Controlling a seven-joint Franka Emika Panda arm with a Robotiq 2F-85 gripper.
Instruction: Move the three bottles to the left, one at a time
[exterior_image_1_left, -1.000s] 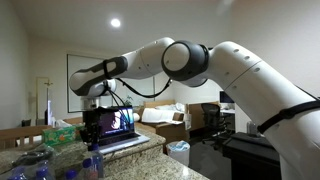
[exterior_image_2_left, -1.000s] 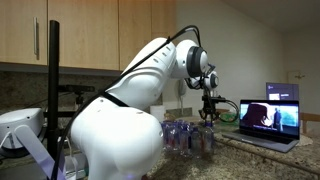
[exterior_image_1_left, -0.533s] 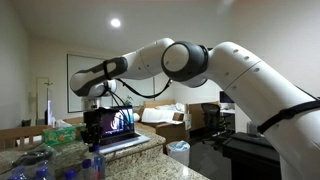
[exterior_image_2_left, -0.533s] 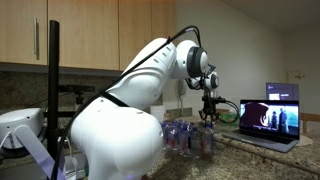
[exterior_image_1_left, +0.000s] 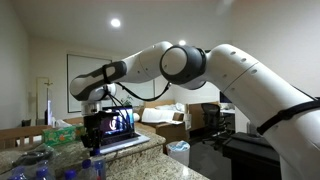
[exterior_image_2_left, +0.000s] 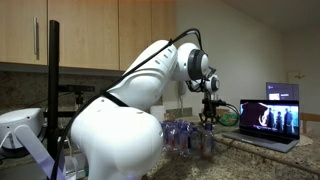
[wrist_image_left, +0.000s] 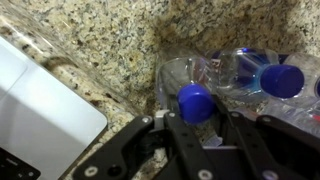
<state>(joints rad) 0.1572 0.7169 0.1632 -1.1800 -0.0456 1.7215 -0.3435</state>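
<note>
Surface: speckled brown-and-tan granite countertop (wrist_image_left: 110, 40); wooden cabinets (exterior_image_2_left: 90, 30) hang on the wall behind.
Bottles: the bottles (wrist_image_left: 283, 80) are clear plastic with blue caps and stand upright, packed close together on the countertop, near the laptop.
Gripper: the gripper (wrist_image_left: 195, 128) hangs over the cluster, its fingers (wrist_image_left: 150, 135) on either side of one blue cap; I cannot tell whether they press on it.
Laptop: the laptop (wrist_image_left: 40, 110) has a white body and an open, lit screen, and sits just past the bottles.
In the way: neighbouring bottles crowd one side of the straddled one.
</note>
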